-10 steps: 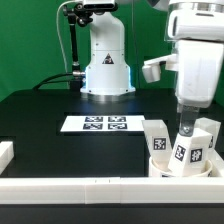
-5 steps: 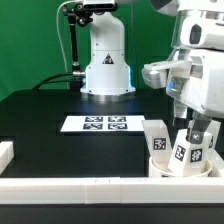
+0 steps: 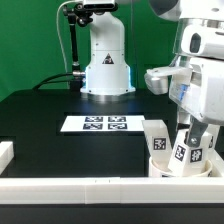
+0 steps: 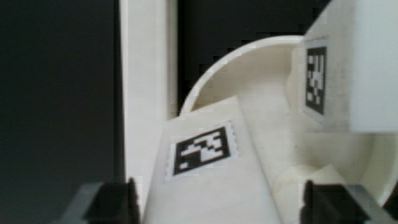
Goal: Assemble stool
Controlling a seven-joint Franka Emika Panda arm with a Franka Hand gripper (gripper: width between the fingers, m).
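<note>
Presently, the white round drum-shaped plastic seat (image 3: 163,162) is found at 5 o'clock on the table, blocky white tagged legs (image 3: 186,147) standing on it. Gripper (image 3: 190,136) jaws are spread around one leg; leg fitting is judged underway, closing required next.

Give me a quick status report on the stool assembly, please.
Gripper low over the stool, jaw state unclear. Legs stand upright on the round seat, by the border bar. Nothing blocking; marker board apart.
</note>
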